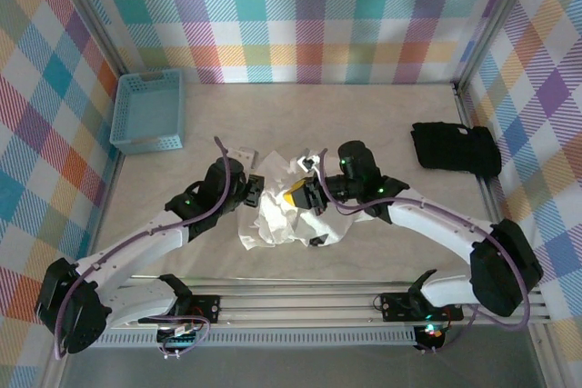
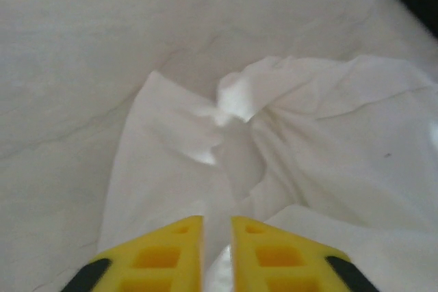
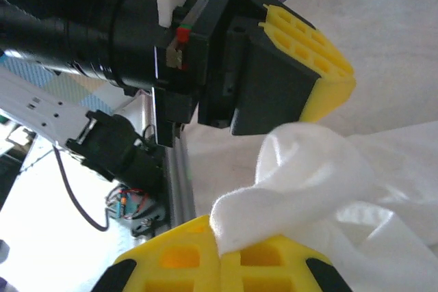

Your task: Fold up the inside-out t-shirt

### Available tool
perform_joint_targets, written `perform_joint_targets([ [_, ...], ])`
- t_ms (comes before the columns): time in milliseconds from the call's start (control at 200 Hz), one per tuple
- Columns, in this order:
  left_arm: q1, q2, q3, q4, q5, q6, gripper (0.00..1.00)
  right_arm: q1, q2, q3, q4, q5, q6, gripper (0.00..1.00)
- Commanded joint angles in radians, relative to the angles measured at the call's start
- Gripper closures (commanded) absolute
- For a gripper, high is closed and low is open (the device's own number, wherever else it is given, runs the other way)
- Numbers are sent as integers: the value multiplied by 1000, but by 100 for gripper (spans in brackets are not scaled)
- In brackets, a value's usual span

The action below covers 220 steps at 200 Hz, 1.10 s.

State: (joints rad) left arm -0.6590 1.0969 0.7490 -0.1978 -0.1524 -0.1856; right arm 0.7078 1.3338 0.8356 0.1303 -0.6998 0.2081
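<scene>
Nothing's been folded yet (not even close): the inside-out t-shirt (image 1: 289,215) is left bunched mid-table. A bit of it is clamped tight by the right gripper (image 3: 220,254). The left gripper (image 2: 217,237) is cracked slightly apart, and nothing seems to be held.

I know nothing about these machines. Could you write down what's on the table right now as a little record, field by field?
table: pale, with plaid walls around it
shirt: white, crumpled in a heap at the middle, between the two arms
right tool: shut, pinching a fold of the shirt
left tool: well above the shirt, fingers close together; grip unclear
basket: blue, far left corner, apart from the shirt
black garment: folded, by the right wall
</scene>
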Motion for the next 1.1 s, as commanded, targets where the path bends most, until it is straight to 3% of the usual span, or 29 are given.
perform_joint_targets([
  [0, 2, -57, 2, -124, -55, -60, 70, -7, 31, 45, 62, -50, 96, 100],
  [170, -18, -205, -48, -177, 1, -137, 59, -43, 57, 43, 88, -37, 166, 100],
  [325, -107, -300, -79, -169, 95, -148, 63, -60, 81, 48, 124, -41, 241, 100],
  [535, -210, -199, -39, -89, 232, -122, 63, -74, 98, 48, 152, -48, 293, 100],
  [720, -226, -54, -6, -16, 203, -104, 60, -82, 91, 41, 154, -43, 302, 100],
  [1095, -224, 42, 2, 82, 96, -112, 56, -88, 84, 28, 166, -42, 311, 100],
])
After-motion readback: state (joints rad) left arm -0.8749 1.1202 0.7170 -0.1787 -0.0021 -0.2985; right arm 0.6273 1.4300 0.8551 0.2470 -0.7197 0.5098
